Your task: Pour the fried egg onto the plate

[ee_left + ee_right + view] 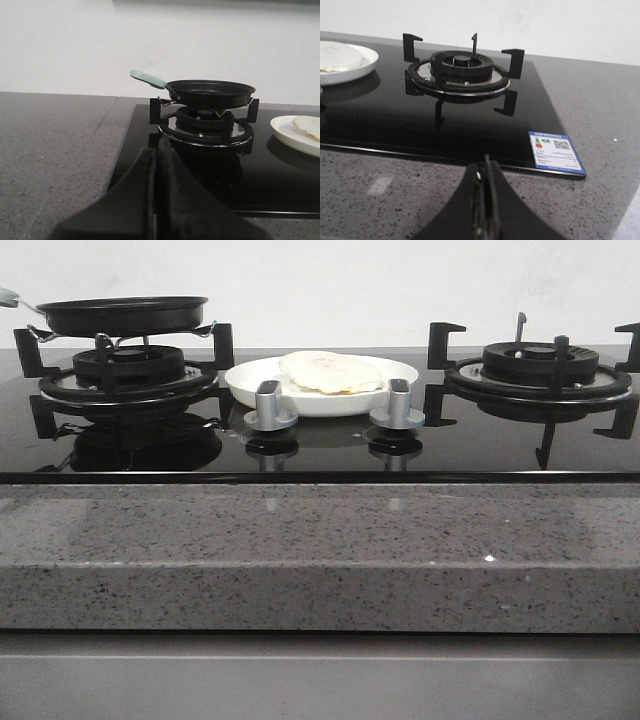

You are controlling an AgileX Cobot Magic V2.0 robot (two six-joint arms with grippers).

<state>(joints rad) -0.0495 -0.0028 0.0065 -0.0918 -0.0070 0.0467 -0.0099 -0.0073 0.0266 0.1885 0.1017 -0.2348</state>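
Note:
The fried egg lies on the white plate at the middle of the black hob, behind two silver knobs. It shows pale; no yolk is visible. The black frying pan with a pale green handle sits on the left burner; its inside is hidden. The plate's edge with the egg shows in the left wrist view, and the plate in the right wrist view. My left gripper is shut and empty, over the hob's front left edge. My right gripper is shut and empty, over the stone counter before the right burner.
The right burner with black pan supports carries nothing. Two silver knobs stand in front of the plate. A speckled grey stone counter runs along the front. A blue-and-white label sits on the hob's front right corner.

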